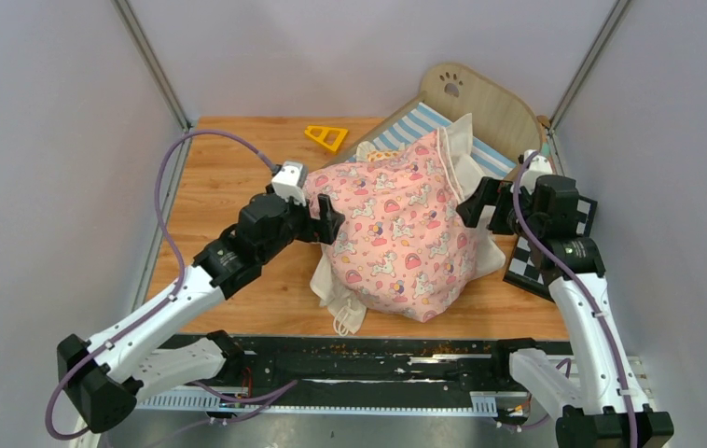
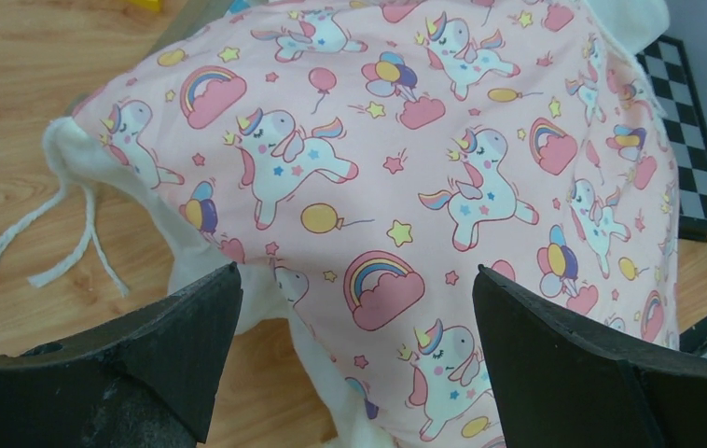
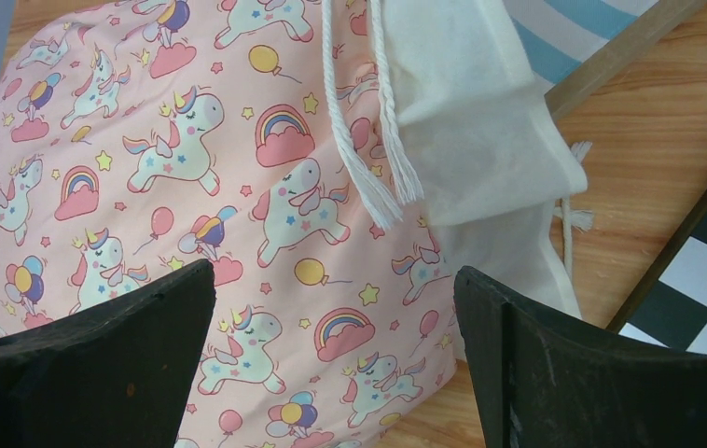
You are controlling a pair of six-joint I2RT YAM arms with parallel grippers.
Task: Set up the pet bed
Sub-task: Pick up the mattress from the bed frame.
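Both pincers released, I see: left gripper (image 1: 329, 220) gapes at the left flank of the pink quilt (image 1: 396, 233), right gripper (image 1: 473, 207) at its right, whether touching I can't quite tell. Quilt lies bunched over the pet bed (image 1: 482, 105), around the middle of the table (image 1: 228, 177).

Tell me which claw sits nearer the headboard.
The right claw, open beside the quilt, close to the paw-print headboard; the left claw is farther off.
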